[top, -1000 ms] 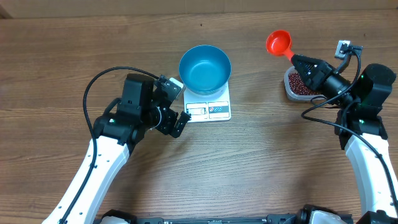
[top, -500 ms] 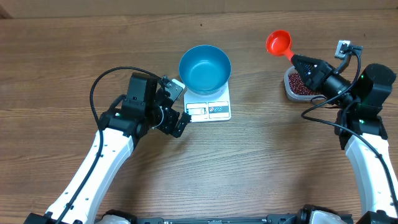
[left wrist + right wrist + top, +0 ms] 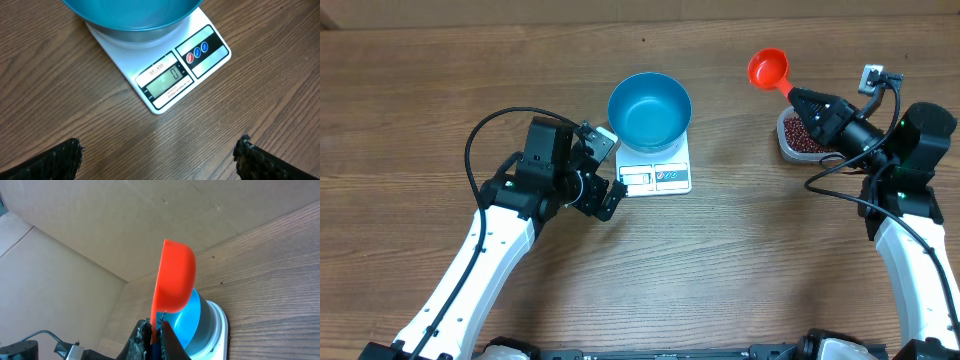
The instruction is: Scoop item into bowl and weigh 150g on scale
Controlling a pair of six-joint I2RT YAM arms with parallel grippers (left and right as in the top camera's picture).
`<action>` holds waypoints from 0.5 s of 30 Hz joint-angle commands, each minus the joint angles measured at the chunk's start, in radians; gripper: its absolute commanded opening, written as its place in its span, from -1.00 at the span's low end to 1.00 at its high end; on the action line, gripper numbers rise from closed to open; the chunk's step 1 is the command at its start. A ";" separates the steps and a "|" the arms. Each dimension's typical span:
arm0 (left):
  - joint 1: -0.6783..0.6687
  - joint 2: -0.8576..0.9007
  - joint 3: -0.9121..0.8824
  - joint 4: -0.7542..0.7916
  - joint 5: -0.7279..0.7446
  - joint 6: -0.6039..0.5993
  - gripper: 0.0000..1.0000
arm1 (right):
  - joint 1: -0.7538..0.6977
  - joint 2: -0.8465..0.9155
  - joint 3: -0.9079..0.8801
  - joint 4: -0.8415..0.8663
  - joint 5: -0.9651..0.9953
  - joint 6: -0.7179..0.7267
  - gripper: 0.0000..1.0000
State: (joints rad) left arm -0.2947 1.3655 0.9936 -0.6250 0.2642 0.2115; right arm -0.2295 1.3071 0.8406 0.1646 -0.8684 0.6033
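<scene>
While the left gripper (image 3: 607, 170) hangs wide open just left of the scale (image 3: 655, 178), whose display shows zero under the empty blue bowl (image 3: 649, 108), scooping looks yet to begin. The right gripper (image 3: 805, 103) clamps an apparently empty red scoop (image 3: 768, 69). Next it must dip into the maroon beans (image 3: 802, 140) heaped in the tub (image 3: 782, 135).

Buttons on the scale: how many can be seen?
3, in a row on the scale, beside its display: a red button, then two blue buttons. None look hidden.
</scene>
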 commanded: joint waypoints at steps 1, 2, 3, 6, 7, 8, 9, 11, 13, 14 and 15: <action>0.000 0.007 -0.002 0.000 -0.005 -0.010 0.99 | -0.004 -0.002 0.024 0.005 -0.009 0.002 -0.93; 0.000 0.007 -0.002 0.000 -0.005 -0.010 0.99 | -0.004 -0.002 0.024 0.005 -0.009 0.003 -0.93; 0.000 0.007 -0.002 0.000 -0.005 -0.010 0.99 | -0.004 -0.002 0.024 0.005 -0.009 0.003 -0.93; 0.000 0.007 -0.002 0.000 -0.005 -0.010 0.99 | -0.006 -0.002 0.024 0.004 -0.010 0.000 -0.93; 0.000 0.007 -0.002 0.000 -0.005 -0.010 0.99 | -0.008 -0.002 0.024 0.000 -0.009 -0.001 -0.93; 0.000 0.007 -0.002 0.000 -0.005 -0.010 0.99 | -0.010 -0.002 0.024 -0.002 -0.010 -0.001 -0.93; 0.000 0.007 -0.002 0.000 -0.005 -0.010 0.99 | -0.012 -0.002 0.024 -0.006 -0.010 -0.001 -0.93; 0.000 0.007 -0.002 0.000 -0.005 -0.010 0.99 | -0.019 -0.002 0.024 -0.021 -0.014 -0.001 -0.93; 0.000 0.007 -0.002 0.000 -0.005 -0.010 0.99 | -0.027 -0.002 0.024 -0.027 -0.028 -0.002 -0.93; 0.000 0.007 -0.002 0.000 -0.005 -0.010 0.99 | -0.032 -0.002 0.024 -0.034 -0.031 -0.002 -0.93; 0.000 0.007 -0.002 0.000 -0.005 -0.010 0.99 | -0.039 -0.002 0.024 -0.043 -0.032 -0.006 -0.93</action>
State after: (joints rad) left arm -0.2947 1.3655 0.9936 -0.6250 0.2642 0.2115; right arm -0.2485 1.3075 0.8406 0.1314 -0.8799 0.6022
